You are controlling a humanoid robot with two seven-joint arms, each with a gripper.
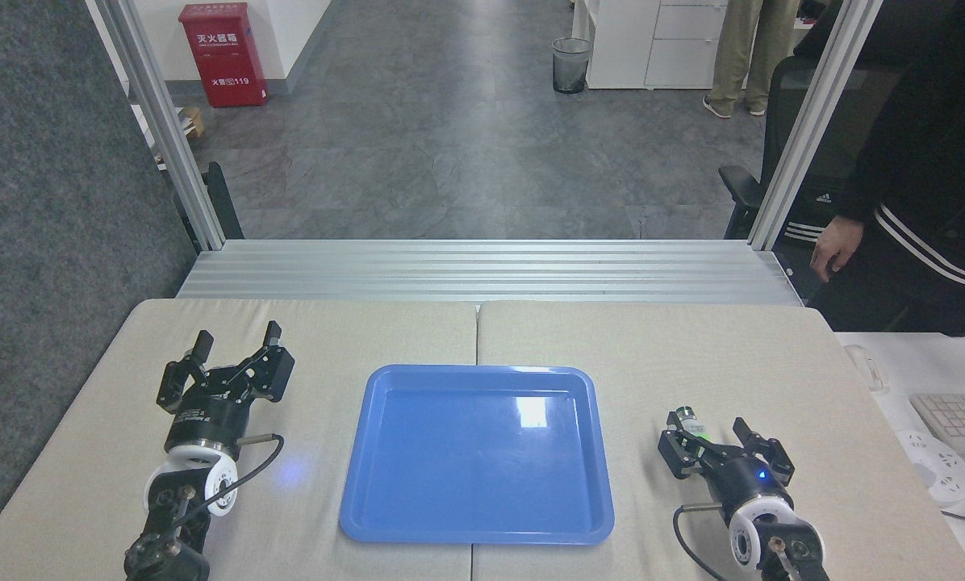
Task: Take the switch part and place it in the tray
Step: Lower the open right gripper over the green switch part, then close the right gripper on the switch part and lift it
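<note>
You have one switch part [691, 424] on the table right of the single blue tray [477, 453], lying between the spread fingers of your right gripper [707, 432]. Your left gripper [236, 340], one of two, sits open and empty left of the tray.

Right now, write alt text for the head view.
The right gripper, jaws open, sits over the switch part on the table, right of an empty blue tray. The left gripper rests open.
</note>
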